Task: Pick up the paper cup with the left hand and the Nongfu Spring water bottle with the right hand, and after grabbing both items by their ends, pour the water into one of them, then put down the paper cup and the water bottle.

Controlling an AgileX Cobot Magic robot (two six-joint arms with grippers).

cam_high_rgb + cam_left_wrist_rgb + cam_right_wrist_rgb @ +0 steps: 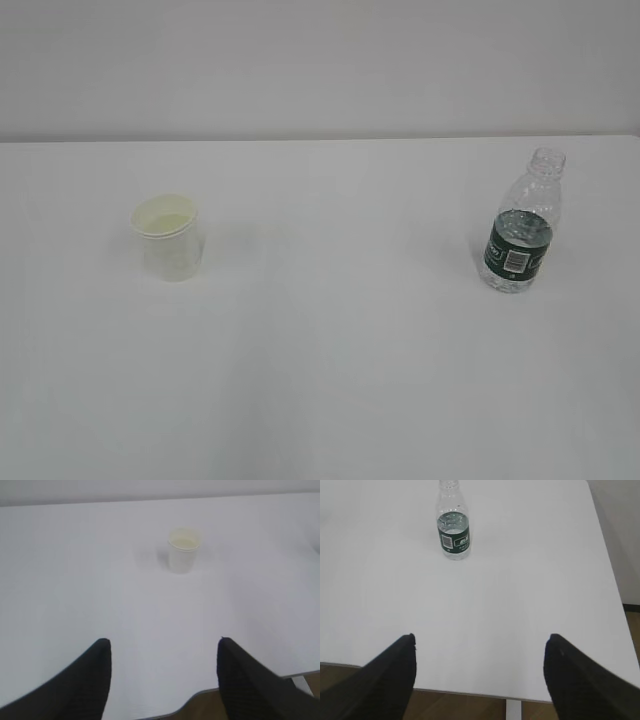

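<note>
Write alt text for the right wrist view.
An uncapped Nongfu Spring water bottle, partly filled with water, stands upright on a white table. The right hand is open near the table's edge, well short of it.

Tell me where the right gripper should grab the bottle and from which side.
Probably the lower body of the bottle, around the label band, coming in level from the near table edge, where the right gripper waits open. The bottle stands upright with no cap and water inside, so a side grip low down should keep it steady. Nothing stands close beside it.
</note>
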